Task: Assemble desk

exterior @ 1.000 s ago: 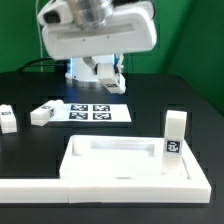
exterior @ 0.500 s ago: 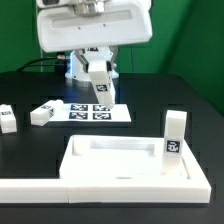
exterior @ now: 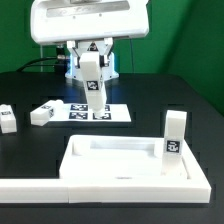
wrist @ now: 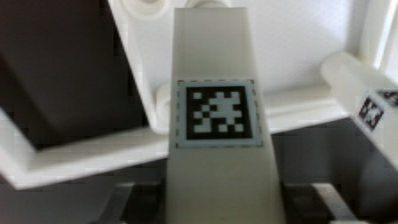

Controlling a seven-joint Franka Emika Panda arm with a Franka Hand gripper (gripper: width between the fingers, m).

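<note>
Jaws are closed partway on a white desk leg (exterior: 92,82). They grip its upper end, so the block hangs upright below the arm's white hand (exterior: 88,22), clear of the black tabletop (exterior: 160,100). In the exterior view the held leg hangs at the far middle of the scene, above the marker board (exterior: 108,113), with its square tag facing the camera. The wrist view looks along this same leg, and its black-and-white tag (wrist: 217,110) fills the middle of the face. The fingertips are blurred there but can be made out.

The desk top (exterior: 120,176), a white rimmed tray, lies flat on the near side of the tabletop, well apart from the held leg. A second leg (exterior: 175,130) stands upright at the tray's end on the exterior view's right, toward the near corner, with its tag low on the face. Whether it sits in a socket cannot be told. In the wrist view this standing leg shows beside the held one, and a pale white edge, apparently the tray's rim, crosses behind both.

Two more legs lie loose on the tabletop toward the exterior view's left. One (exterior: 45,112) lies at an angle just beside the marker board's end, and the other (exterior: 8,118) lies at the picture's edge. A long white border bar (exterior: 30,186) lies along the near side of the tray, close against it.
</note>
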